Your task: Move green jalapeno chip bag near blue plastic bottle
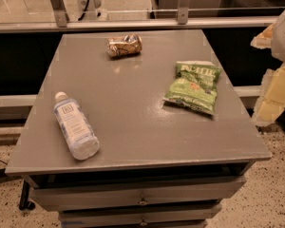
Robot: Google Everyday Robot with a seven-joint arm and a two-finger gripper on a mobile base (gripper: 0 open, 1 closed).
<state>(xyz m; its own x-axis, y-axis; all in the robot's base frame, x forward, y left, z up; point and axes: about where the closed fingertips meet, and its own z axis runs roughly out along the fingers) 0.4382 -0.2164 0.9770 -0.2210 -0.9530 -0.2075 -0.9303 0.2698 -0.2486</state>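
The green jalapeno chip bag [193, 87] lies flat on the right side of the grey table [133, 118], its white top edge pointing to the back. The blue plastic bottle [75, 126] lies on its side at the front left, white cap toward the back, dark square label up. My gripper [274, 80] shows as pale yellow and white parts at the right edge of the view. It is off the table's right side, to the right of the bag and apart from it. It holds nothing that I can see.
A crushed tan-gold can [125, 45] lies at the back middle of the table. Drawers [142, 197] sit below the tabletop. A metal rail and glass [133, 18] run behind the table. Speckled floor [270, 194] lies to the right.
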